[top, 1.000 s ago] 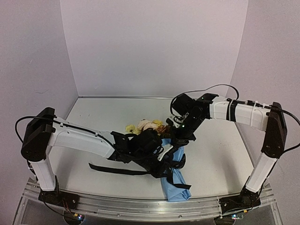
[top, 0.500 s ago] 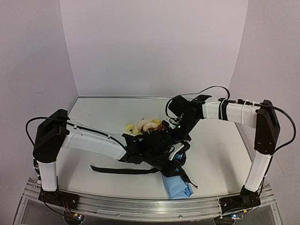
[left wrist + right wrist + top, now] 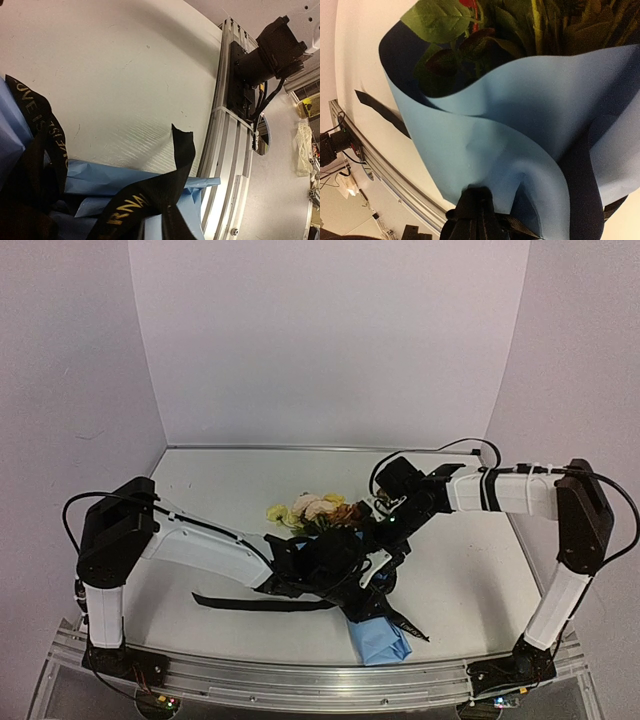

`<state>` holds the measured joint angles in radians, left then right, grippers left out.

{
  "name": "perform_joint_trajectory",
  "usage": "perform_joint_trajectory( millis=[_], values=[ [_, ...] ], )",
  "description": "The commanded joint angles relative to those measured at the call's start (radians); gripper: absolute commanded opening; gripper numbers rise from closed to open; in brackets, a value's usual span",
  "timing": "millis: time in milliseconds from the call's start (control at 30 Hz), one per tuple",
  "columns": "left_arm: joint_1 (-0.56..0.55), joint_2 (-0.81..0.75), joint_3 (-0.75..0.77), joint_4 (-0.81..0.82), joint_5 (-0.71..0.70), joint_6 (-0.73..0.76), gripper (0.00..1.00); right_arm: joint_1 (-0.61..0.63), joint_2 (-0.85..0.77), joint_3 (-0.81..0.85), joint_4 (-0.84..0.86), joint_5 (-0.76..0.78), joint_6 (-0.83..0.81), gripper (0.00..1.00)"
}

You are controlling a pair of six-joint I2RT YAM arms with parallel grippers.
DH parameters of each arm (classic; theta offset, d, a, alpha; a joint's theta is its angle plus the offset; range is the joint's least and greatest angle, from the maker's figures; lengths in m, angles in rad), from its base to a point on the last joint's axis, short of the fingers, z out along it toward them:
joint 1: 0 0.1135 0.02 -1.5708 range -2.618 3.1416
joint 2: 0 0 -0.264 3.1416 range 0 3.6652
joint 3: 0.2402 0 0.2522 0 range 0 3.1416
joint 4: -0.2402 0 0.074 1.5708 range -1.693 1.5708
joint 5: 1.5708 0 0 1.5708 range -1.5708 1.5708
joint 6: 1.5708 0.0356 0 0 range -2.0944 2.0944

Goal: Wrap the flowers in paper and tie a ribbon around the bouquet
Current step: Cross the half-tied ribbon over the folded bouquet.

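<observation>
Tying step: right gripper (image 3: pixel 474 202) shut at the paper (image 3: pixel 510 115), left gripper (image 3: pixel 368 578) can't tell, ribbon (image 3: pixel 145 195) probably needs cinching next

One bouquet (image 3: pixel 312 507), one ribbon (image 3: pixel 250 602), two arms (image 3: pixel 200 545) (image 3: pixel 510 490).

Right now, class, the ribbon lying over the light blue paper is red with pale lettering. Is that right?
Not quite. The ribbon is black, not red, as the left wrist view shows. The rest stands: it carries pale lettering and lies over the light blue paper.
</observation>
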<state>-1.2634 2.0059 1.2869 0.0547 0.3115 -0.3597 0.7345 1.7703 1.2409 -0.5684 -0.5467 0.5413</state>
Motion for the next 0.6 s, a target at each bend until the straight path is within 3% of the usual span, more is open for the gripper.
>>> perform_joint_trajectory(
  millis=[0,267,567],
  values=[
    [-0.008,0.010,0.033,0.039,-0.042,0.032,0.28,0.000,-0.077,-0.038,0.076,-0.027,0.029,0.00],
    [-0.008,-0.103,-0.040,0.080,-0.041,0.028,0.56,0.000,-0.129,-0.087,0.081,-0.029,0.015,0.00],
    [-0.006,-0.214,-0.153,0.077,-0.025,0.028,0.66,0.002,-0.138,-0.095,0.046,-0.022,-0.025,0.00]
  ],
)
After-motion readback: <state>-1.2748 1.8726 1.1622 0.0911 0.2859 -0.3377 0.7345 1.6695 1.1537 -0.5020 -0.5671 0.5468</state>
